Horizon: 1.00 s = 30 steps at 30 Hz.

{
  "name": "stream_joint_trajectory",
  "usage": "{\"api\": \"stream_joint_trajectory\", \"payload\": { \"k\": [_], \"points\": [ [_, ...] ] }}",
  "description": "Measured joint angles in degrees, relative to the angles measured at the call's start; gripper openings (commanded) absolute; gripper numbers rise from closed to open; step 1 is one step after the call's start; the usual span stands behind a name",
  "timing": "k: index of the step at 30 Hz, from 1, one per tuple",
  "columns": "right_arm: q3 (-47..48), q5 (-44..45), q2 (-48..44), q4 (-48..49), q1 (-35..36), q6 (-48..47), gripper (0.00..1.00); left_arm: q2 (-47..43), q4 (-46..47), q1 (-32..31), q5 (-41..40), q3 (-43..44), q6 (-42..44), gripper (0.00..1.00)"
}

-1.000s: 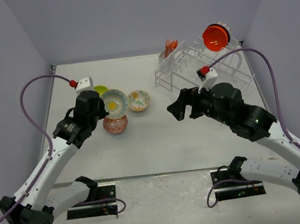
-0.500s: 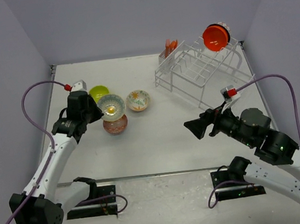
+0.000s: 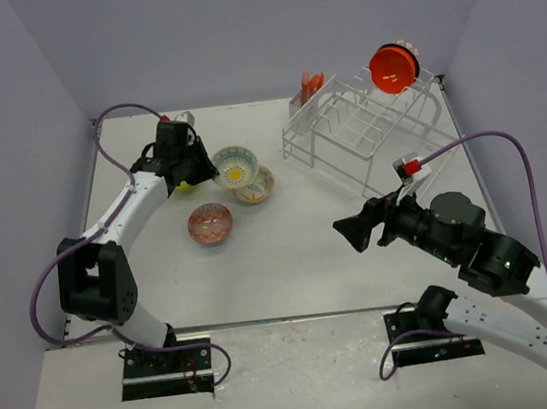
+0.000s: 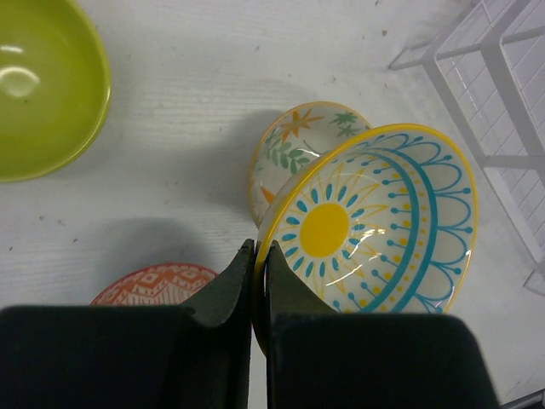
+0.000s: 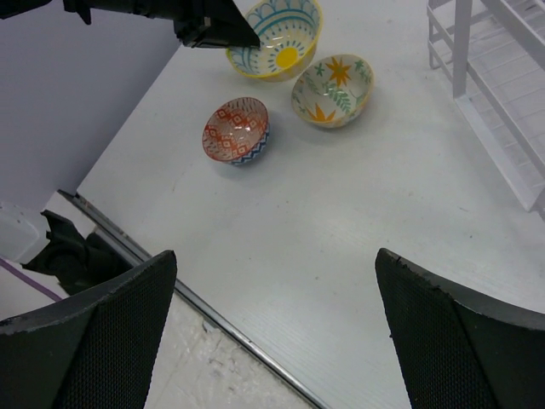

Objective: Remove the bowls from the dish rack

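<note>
Far left on the surface point(image 3: 291, 263): lime green bowl point(image 4: 43, 85), upright, partly hidden under the left arm in the top view. Just right of it is the left hand point(image 4: 258, 256). Its fingers are nearly closed, pinching the rim of the yellow-centred bowl point(image 4: 366, 221), one finger inside the rim and one outside. That bowl has blue zigzag rings and a yellow edge, is tilted with the inside facing up toward the wrist camera, and is held in the air above the back left of the surface. In the left wrist view it overlaps the near edge of the white floral bowl point(image 4: 294, 149); contact between the two, cannot tell.

Floral bowl is upright on the surface, just right of and in front of the held bowl. Pink-red patterned bowl point(image 3: 209, 223) is upright too, nearer the arm bases, apart from both.

Dish rack point(image 3: 364, 122) is at the back right, white wire. Small basket at its left back corner holds orange utensils point(image 3: 311, 83). Plain orange-red bowl point(image 3: 393, 68) stands on edge at the rack's high back end, its inside facing the camera. Something else sits behind it, too hidden to make out.

Right hand point(image 3: 351, 231) hangs over the surface in front of the rack, fingers spread wide, nothing between them, pointing toward the three bowls on the left.
</note>
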Motion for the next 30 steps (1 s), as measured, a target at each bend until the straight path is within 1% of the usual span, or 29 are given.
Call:
{"api": "stream_joint_trajectory", "payload": {
  "k": [5, 9, 18, 25, 30],
  "points": [
    [1.99, 1.25, 0.11, -0.76, 0.00, -1.79, 0.99, 9.79, -0.59, -1.75, 0.55, 8.87, 1.01, 0.00],
    [2.73, 1.90, 0.02, -0.85, 0.00, -2.99, 0.99, 14.23, -0.76, -2.95, 0.48, 12.15, 1.53, 0.00],
    [2.73, 2.54, -0.13, -1.73, 0.00, -4.09, 0.99, 19.12, -1.75, -5.09, 0.46, 12.46, 2.34, 0.00],
    [2.71, 2.56, -0.55, -2.51, 0.00, -4.52, 0.99, 19.34, -1.68, -5.77, 0.11, 12.28, 2.49, 0.00],
    [2.71, 2.56, -0.52, -2.86, 0.00, -4.59, 0.99, 19.37, -1.75, -5.77, 0.00, 11.85, 2.78, 0.03]
  ]
}}
